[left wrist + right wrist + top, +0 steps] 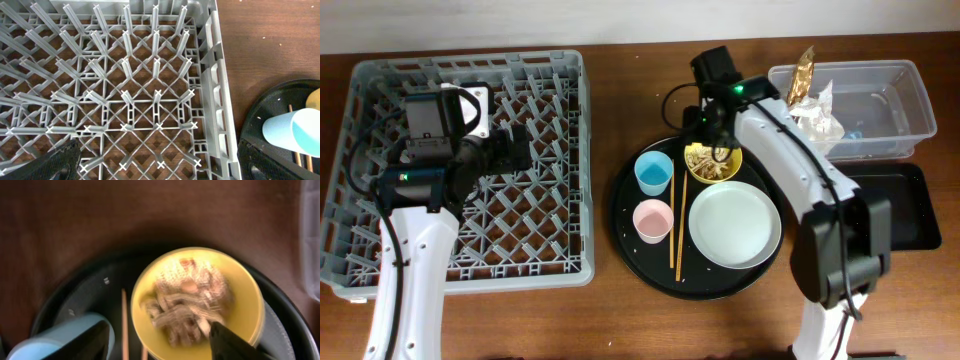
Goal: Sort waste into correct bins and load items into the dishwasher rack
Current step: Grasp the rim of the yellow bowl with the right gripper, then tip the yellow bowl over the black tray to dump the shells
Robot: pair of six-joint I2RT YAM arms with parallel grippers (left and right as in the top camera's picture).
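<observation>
Right gripper [160,342] hangs with jaws spread wide and empty over the yellow bowl [245,287] — food scraps [187,300] are heaped just ahead of it, between its fingers, with the light-blue cup [55,340] just beside one finger and the chopsticks [124,325] between cup and bowl. Best bet: come straight down, pinch the bowl by its rim, close slowly — keep the cup-side finger off the cup and chopsticks. Left gripper [160,162] is also open and empty, with the dishwasher rack [215,90] right under it.
</observation>
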